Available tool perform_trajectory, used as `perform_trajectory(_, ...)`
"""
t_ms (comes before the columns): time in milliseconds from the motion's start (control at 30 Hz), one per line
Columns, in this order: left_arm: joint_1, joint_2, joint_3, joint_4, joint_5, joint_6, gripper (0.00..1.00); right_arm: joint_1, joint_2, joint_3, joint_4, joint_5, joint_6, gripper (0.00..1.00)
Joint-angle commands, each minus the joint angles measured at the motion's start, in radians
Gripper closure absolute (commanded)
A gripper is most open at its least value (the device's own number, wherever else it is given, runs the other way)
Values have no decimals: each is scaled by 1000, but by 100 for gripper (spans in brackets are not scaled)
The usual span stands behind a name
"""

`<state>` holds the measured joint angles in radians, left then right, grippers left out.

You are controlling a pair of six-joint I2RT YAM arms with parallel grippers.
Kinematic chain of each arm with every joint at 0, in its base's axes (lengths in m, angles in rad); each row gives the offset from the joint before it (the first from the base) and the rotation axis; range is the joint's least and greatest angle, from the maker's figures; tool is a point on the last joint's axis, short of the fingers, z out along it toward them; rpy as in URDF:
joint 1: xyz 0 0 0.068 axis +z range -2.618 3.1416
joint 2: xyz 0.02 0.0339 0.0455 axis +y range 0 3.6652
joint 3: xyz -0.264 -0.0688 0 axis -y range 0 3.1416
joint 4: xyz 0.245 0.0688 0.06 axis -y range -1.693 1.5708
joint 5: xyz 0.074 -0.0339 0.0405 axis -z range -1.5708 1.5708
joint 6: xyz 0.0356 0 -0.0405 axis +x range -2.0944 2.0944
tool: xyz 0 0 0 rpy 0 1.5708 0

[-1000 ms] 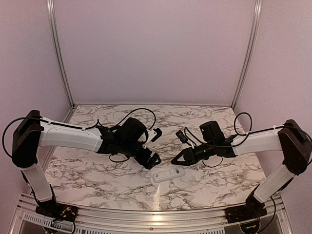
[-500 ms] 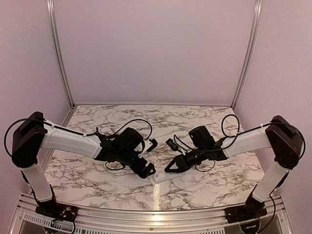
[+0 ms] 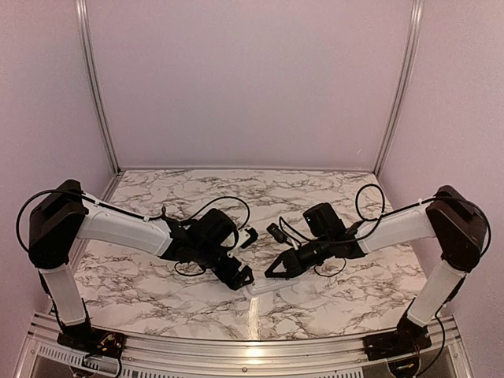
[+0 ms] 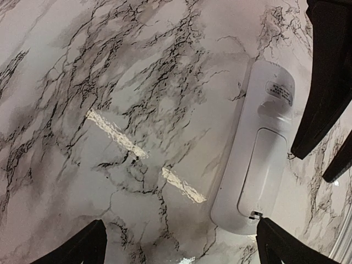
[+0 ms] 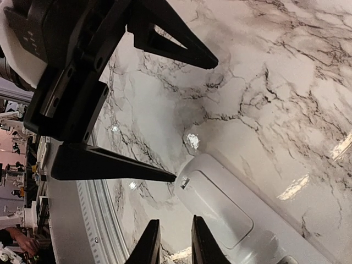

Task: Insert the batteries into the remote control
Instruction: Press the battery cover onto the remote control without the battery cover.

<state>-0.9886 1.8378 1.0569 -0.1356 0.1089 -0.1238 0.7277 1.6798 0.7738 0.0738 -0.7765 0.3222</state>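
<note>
The white remote control (image 4: 258,148) lies back side up on the marble table, with its battery cover shut. In the top view only a sliver of the remote (image 3: 260,288) shows between the two grippers. My left gripper (image 4: 179,245) is wide open and empty, and its right fingertip (image 4: 275,242) touches the small latch at the remote's near end. My right gripper (image 5: 175,242) is empty, its jaws a narrow gap apart, hovering just beside that same end of the remote (image 5: 231,220). The batteries are out of view.
The table's front metal rail (image 3: 252,346) runs in front of the remote, and it also shows in the right wrist view (image 5: 104,220). The left gripper's black fingers (image 5: 121,165) fill the upper left of the right wrist view. Plain walls enclose the table.
Both arms have moved inward and down onto the remote. The right gripper came in from the right, the left fingertip now touches the latch end, and the remote is mostly covered from above.
</note>
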Motion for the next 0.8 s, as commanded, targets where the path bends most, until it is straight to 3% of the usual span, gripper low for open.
perform_trajectory(0,-2,31,28,5,20,13,2,9,7,31,-4,15,-2,81)
perform_trajectory(767,-8,80,45,-7,19,23,3,9,29,42,1,-20,-1,85)
